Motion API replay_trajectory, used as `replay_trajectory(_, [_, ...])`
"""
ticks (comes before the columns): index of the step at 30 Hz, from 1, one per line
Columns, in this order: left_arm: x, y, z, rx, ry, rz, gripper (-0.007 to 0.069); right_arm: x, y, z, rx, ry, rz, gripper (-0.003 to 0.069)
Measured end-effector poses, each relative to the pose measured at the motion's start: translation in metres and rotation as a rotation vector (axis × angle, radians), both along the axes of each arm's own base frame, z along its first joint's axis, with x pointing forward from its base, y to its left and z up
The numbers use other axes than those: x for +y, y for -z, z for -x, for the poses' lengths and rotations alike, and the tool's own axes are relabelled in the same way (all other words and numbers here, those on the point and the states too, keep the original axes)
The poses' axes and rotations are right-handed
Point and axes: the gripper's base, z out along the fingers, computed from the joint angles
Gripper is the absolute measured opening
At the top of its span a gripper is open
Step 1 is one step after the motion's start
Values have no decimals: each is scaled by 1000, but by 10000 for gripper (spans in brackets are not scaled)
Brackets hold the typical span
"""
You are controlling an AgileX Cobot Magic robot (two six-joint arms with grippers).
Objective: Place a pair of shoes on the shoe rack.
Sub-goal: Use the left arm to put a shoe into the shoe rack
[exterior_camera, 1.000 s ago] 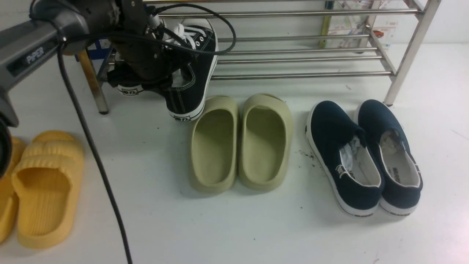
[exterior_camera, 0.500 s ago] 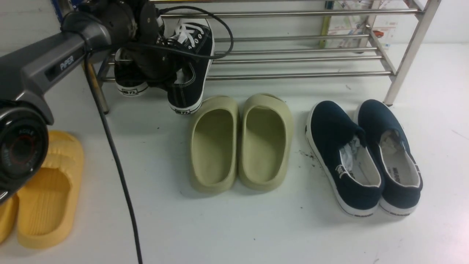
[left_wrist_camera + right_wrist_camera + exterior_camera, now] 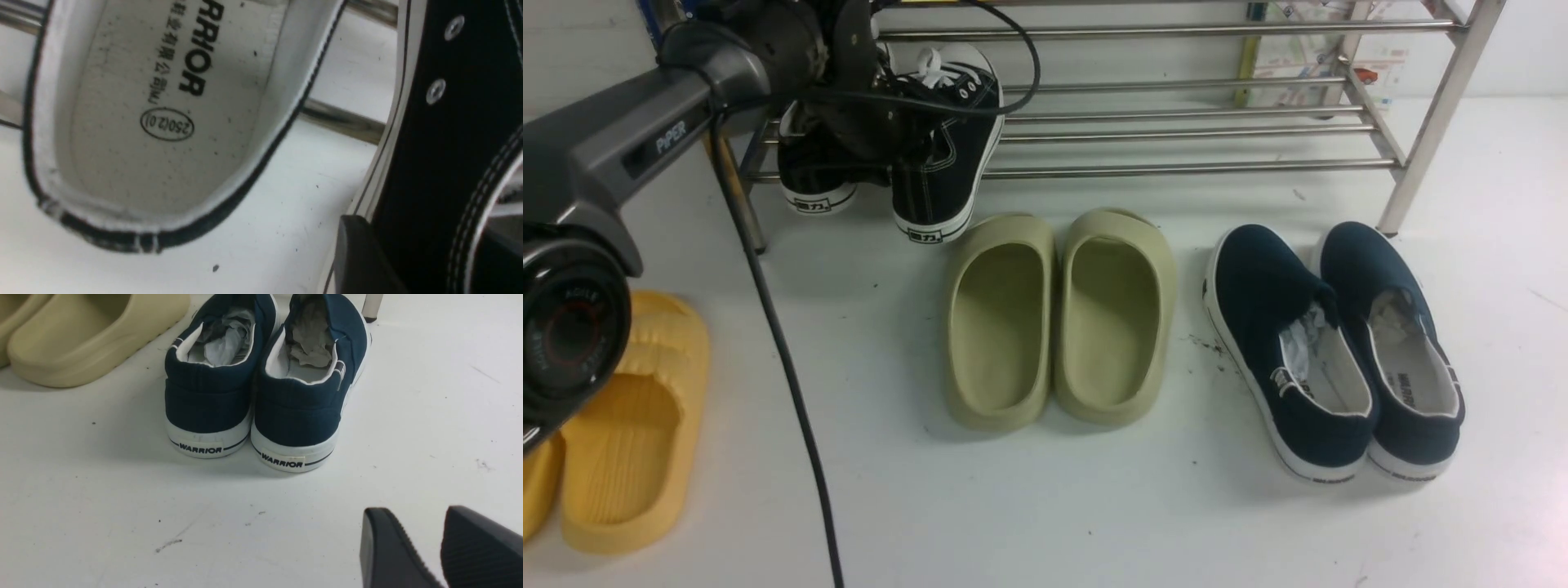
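The shoe rack (image 3: 1192,170) stands at the back. One black lace-up sneaker (image 3: 810,181) rests at its left end, heel over the front rod; its insole shows in the left wrist view (image 3: 163,102). My left gripper (image 3: 907,151) is letting go of the side wall of the second sneaker (image 3: 952,175), whose toe lies over the rack rods and whose heel hangs out in front. In the left wrist view one finger (image 3: 359,253) is beside that sneaker's black side (image 3: 429,163). My right gripper (image 3: 412,514) hangs slightly open and empty over the floor, in front of the navy shoes.
Olive-green slippers (image 3: 1058,318) lie just in front of the second sneaker's heel. Navy slip-on shoes (image 3: 1331,351) lie at the right, near the rack's right leg (image 3: 1417,163). Yellow slippers (image 3: 621,425) lie at the left. The left arm's black cable (image 3: 784,367) trails across the floor.
My left arm has carried the second sneaker back toward the rack. Its toe now lies further over the rods and its heel sits closer to the rack's front.
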Motion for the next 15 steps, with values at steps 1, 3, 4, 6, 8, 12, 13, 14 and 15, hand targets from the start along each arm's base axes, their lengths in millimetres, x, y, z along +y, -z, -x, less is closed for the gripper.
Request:
replay_trajectory(1, [0,-1,1,12,5,-6,318,0,0,0,0,0,0,244])
replay_trajectory(3, [1,-9,4,26,14,-14,328,0,0,0,0,0,0,244])
replay_trajectory(4, [1,-15,7,35,20,-21,330,0,0,0,0,0,0,244])
replay_trajectory(6, [3,-27,14,46,34,-33,330,0,0,0,0,0,0,244])
replay_trajectory(8, [5,-39,22,64,43,-46,325,0,0,0,0,0,0,244])
replay_trajectory(12, [9,-57,38,92,61,-63,272,0,0,0,0,0,1,244])
replay_trajectory(13, [10,-61,42,91,66,-67,248,0,0,0,0,0,1,244])
replay_trajectory(14, [12,-61,50,107,77,-75,200,0,0,0,0,0,1,244])
replay_trajectory(15, [12,-60,54,119,82,-72,158,0,0,0,0,0,1,244])
